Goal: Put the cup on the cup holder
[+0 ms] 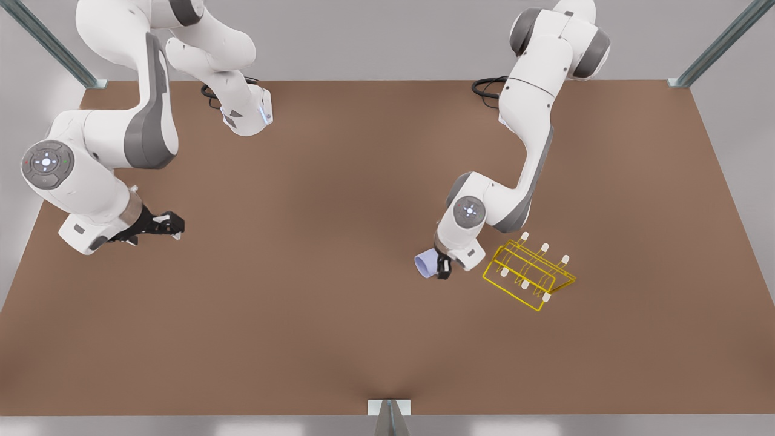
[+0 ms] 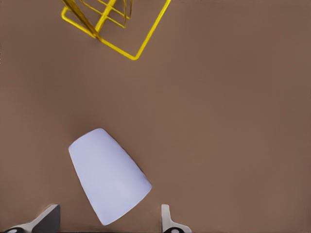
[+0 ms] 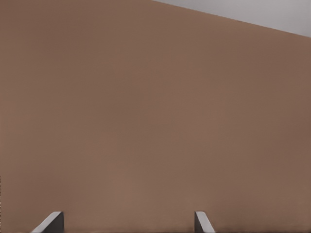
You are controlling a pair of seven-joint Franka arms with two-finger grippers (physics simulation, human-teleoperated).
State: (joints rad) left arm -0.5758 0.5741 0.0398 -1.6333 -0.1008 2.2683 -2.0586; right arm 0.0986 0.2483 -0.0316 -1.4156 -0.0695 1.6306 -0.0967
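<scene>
Lavender-blue cup [image 1: 425, 263], plain and handleless, on its side low over the brown table [image 1: 303, 333], right of the middle in the front view. Tapered, with one round end turned toward the front view's left (inside hidden, so contents cannot be told). Whether resting on the table or raised just off it cannot be told.

Around it, the left gripper [image 1: 442, 266], reaching down from the arm on the front view's right. In the left wrist view, left gripper [image 2: 109, 221] unclenched: one pale finger [image 2: 48, 219] on each side of the cup [image 2: 109, 179], table showing between each finger and the cup's wall. Not yet squeezed.

Near the cup but apart from it, toward the table's edge on the front view's right: the cup holder [image 1: 528, 275], a low rack of thin yellow wire set at a slant to the table's edges. Six short white-tipped pegs [image 1: 544, 247] in two rows, all bare. One yellow corner of the cup holder [image 2: 148, 38] in the left wrist view, beyond the cup.

Well apart, near the table's edge on the front view's left: the right gripper [image 1: 175, 227], waiting over bare table. In the right wrist view, right gripper [image 3: 129, 223] spread wide and holding nothing (brown table between the fingers).
</scene>
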